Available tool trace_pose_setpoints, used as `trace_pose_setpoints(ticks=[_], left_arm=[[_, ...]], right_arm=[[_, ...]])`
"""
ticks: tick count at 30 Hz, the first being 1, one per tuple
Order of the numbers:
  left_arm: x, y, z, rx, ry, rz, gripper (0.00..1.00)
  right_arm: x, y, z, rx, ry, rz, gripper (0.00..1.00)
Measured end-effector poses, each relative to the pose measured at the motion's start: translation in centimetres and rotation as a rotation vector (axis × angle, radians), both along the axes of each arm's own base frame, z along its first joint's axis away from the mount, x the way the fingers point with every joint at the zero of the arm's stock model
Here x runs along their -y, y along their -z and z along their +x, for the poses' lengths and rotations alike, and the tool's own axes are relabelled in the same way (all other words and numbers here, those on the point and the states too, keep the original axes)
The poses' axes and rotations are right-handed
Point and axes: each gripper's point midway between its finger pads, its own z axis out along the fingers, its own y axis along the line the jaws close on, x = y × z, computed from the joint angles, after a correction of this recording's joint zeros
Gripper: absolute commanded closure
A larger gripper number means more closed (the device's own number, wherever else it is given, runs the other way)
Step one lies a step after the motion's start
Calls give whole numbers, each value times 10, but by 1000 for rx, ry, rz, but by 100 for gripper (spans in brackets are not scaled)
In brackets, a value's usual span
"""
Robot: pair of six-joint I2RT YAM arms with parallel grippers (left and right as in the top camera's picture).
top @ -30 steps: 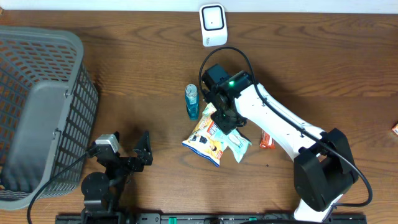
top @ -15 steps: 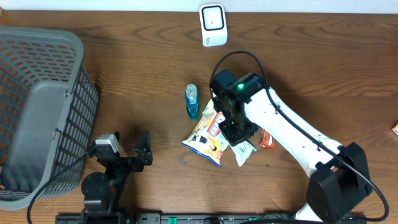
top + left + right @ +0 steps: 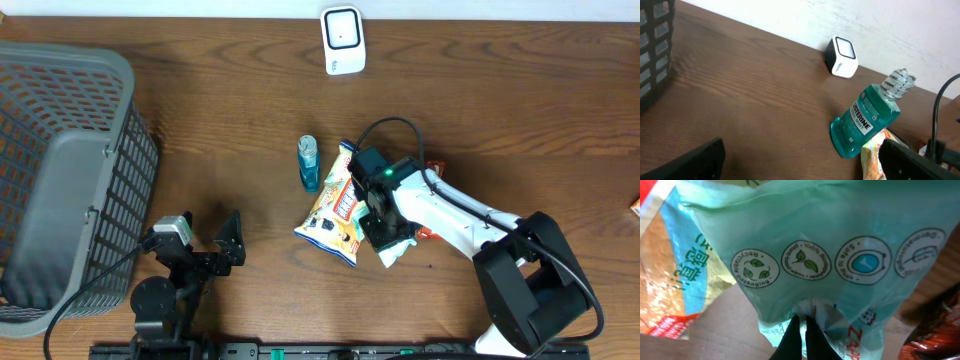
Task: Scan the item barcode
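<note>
basket [image 3: 70, 55] cut by left edge, green packet [image 3: 393, 252] mostly under right arm [image 3: 450, 215], orange scrap [image 3: 635, 207], perhaps a wrapper, clipped

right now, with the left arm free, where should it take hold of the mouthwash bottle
Grip the mouthwash bottle across its teal body, below the clear cap, coming from the left with the open left gripper. It seems to stand upright, and its right side is crowded by the snack bag and the right gripper, shut on the green pouch.

Even, soft light; faint shadows; green pouch [image 3: 815, 230] slightly blurred close-up.
</note>
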Motion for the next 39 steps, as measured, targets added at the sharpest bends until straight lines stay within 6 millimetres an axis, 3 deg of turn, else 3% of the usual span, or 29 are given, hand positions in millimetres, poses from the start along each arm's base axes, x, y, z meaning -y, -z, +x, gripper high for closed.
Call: trace_pose_setpoints(ticks=[6,10,13,19,21,24,30,36,39], left_arm=[[0,0,0,0,0,0,2],[0,0,0,0,0,0,2],[0,0,0,0,0,0,2],[0,0,0,0,0,0,2],[0,0,0,0,0,0,2],[0,0,0,0,0,0,2],[0,0,0,0,0,0,2],[0,0,0,0,0,0,2],[0,0,0,0,0,0,2]], right_arm=[[11,0,15,59,61,-40,99],[21,-5,15,38,93,-80,99],[16,-23,22,32,102,-67,99],[-13,-71,58,197,89,85,99],[-17,-76,64,235,83,112,99],[-18,-59,64,243,77,121,99],[4,9,32,94,84,14,99],[1,6,31,75,78,18,99],[-7,-11,32,43,57,41,99]])
